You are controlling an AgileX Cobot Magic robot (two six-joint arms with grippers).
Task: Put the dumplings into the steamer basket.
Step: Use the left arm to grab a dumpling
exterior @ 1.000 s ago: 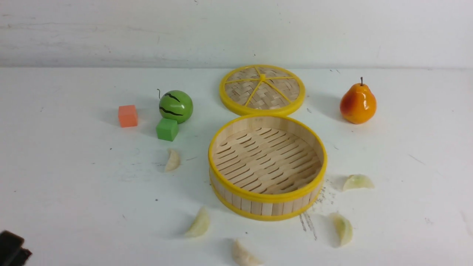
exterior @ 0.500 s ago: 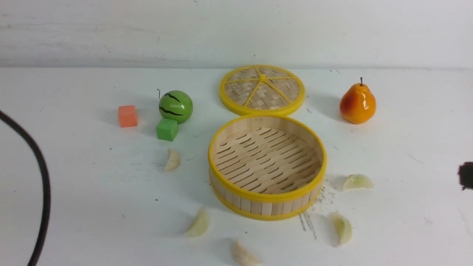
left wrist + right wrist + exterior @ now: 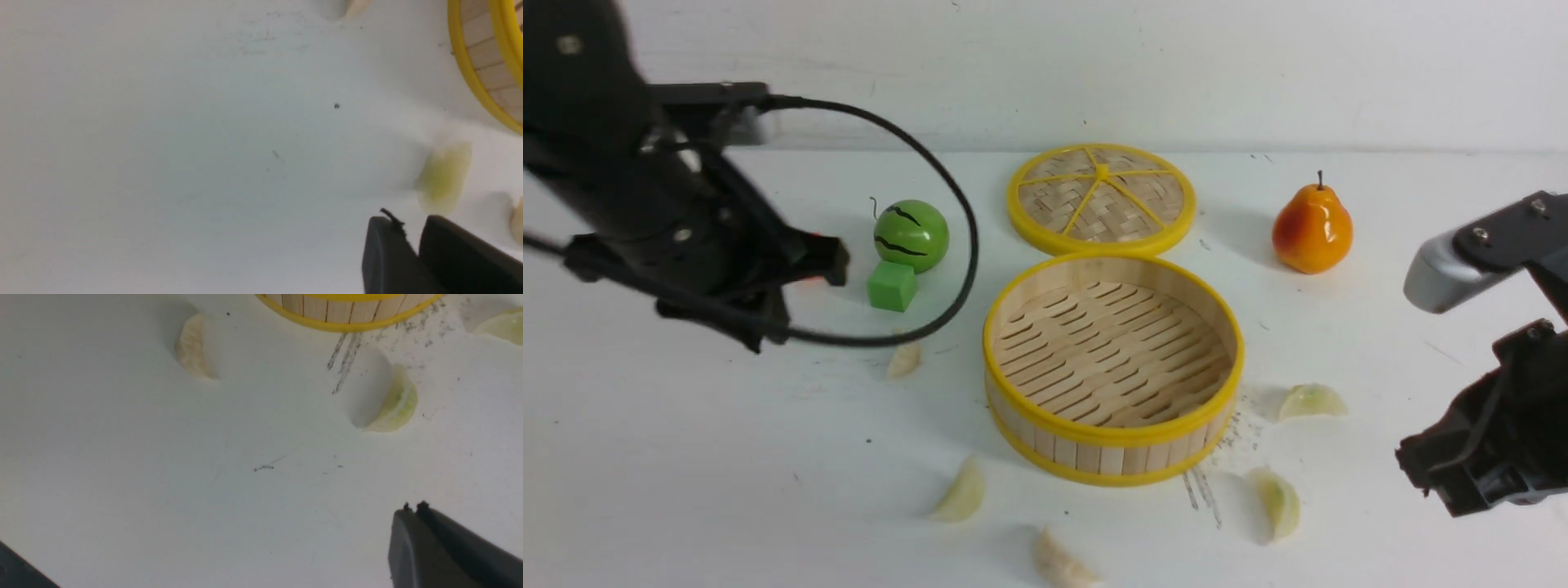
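From the front, the left arm [image 3: 670, 212] screens the table's [image 3: 686, 457] left side, but its fingertips show. The steamer basket [image 3: 1112, 437] sits mid-table, and all five dumplings [image 3: 962, 492] lie outside it, around its left, near and right sides. The frame cuts one off at the near edge.

The left wrist view is blurred. The left gripper [image 3: 412, 228] has its fingers close together, but I can't tell if they are clenched.

In the right wrist view the right gripper [image 3: 413, 507] is clenched on nothing, well apart from two dumplings.

Matte black left arm [image 3: 629, 196] trailing a looped cable [image 3: 973, 237]; right arm [image 3: 1503, 441] grey-capped.
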